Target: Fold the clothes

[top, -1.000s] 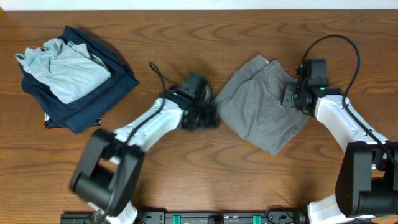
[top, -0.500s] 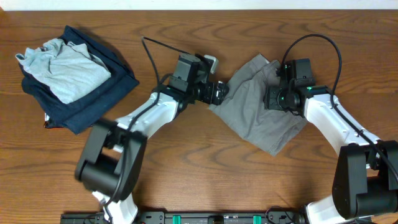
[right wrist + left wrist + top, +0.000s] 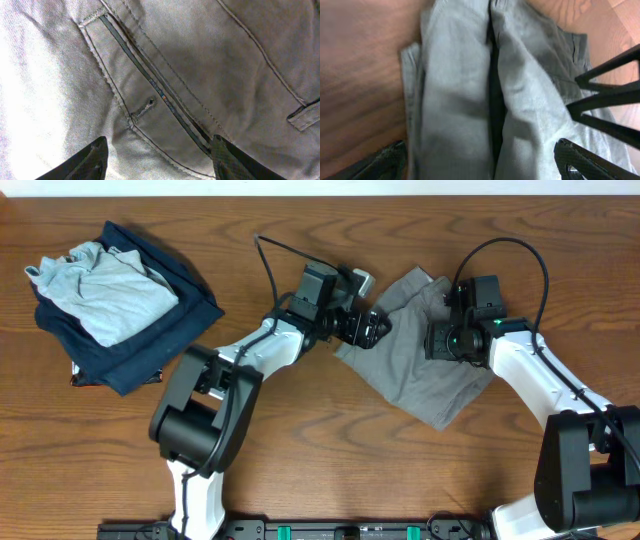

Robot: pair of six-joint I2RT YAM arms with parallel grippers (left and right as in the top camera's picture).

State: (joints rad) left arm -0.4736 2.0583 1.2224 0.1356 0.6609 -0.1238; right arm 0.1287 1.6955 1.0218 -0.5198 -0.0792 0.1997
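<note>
A wooden tabletop [image 3: 300, 470] carries rumpled grey shorts [image 3: 412, 370] right of centre; the left hand [image 3: 477, 150], spread wide, sits at their left edge, while the right hand [image 3: 159, 140], also spread, hangs over a welt pocket [image 3: 165, 102].

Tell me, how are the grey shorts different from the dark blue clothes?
The shorts are grey and lie in the middle; the navy garment is dark blue and sits far left. A pale shirt lies on the navy garment; no clothing lies on the shorts. Both are cloth.
</note>
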